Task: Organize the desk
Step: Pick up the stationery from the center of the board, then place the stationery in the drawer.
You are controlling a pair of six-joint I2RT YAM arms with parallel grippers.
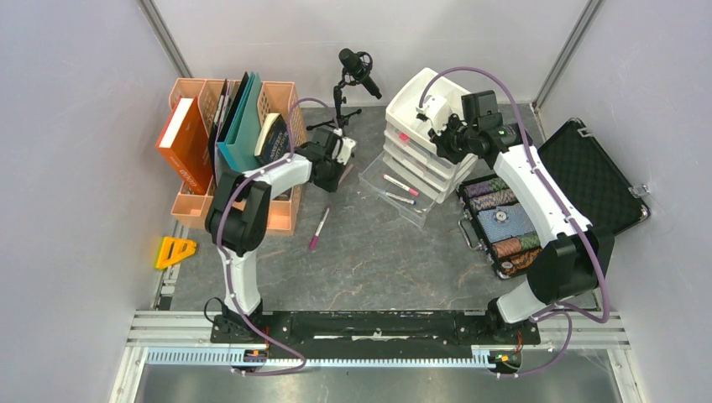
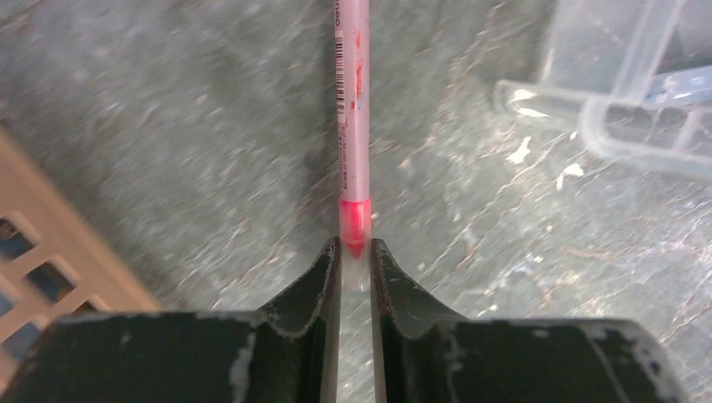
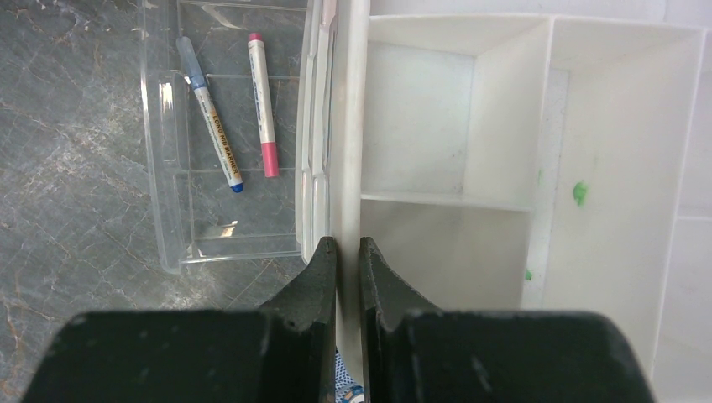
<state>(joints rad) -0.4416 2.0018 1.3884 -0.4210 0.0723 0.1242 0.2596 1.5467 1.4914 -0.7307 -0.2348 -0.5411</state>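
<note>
**A:** Where is the desk?

**B:** The large, flat, dark grey stone-patterned desk (image 1: pixel 378 260) fills the floor between the grey walls and lies under everything else.

**A:** What are the biggest things on it?

**B:** A black foam-lined case (image 1: pixel 592 180) lies open at the right. An orange plastic file rack (image 1: pixel 189 207) stands at the left rear with books upright in it. Between them, at the back, is a white plastic drawer unit (image 1: pixel 411 105), and a clear plastic drawer (image 3: pixel 159 126) stands out at its foot.

**A:** And the grippers?

**B:** The right gripper (image 3: pixel 348 245) is clamped narrowly on the upright rim of the drawer unit's top tray. The left gripper (image 2: pixel 356 248) is closed on the end of a pale pink pen (image 2: pixel 353 126) with a red band, low over the stone near the clear drawer.

**A:** Any smaller pieces?

**B:** In the clear drawer, a blue-capped white marker (image 3: pixel 210 126) and a pink-tipped white marker (image 3: pixel 261 101) lie side by side without touching. A magenta pen (image 1: pixel 320 228) lies loose on the desk near the rack.
</note>
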